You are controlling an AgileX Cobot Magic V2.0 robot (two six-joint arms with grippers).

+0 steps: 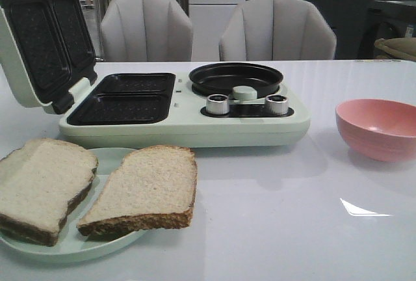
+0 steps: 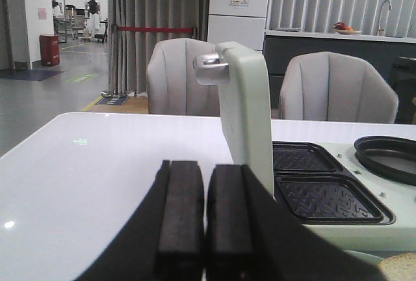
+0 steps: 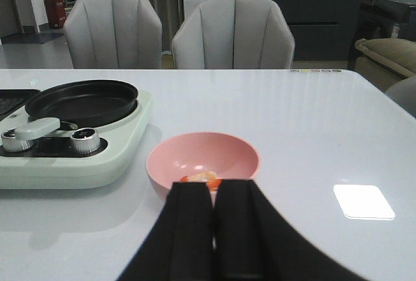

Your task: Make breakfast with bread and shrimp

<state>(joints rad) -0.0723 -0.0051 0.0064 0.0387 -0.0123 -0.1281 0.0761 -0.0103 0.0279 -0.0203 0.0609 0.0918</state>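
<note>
Two bread slices lie on a pale green plate (image 1: 110, 159) at the front left: one slice (image 1: 42, 187) at the left, the other (image 1: 149, 187) beside it on the right. The shrimp (image 3: 203, 177) lies in the pink bowl (image 3: 201, 157), partly hidden behind my right gripper (image 3: 213, 193), which is part open and empty just before the bowl. My left gripper (image 2: 204, 170) is part open and empty, above the table beside the raised lid (image 2: 247, 112) of the breakfast maker. Neither gripper shows in the front view.
The pale green breakfast maker (image 1: 188, 115) has two open waffle-type trays (image 1: 123, 99), a round black pan (image 1: 235, 78) and two silver knobs (image 1: 218, 104). The pink bowl (image 1: 377, 128) stands at the right. Two grey chairs (image 1: 146, 27) stand behind the table.
</note>
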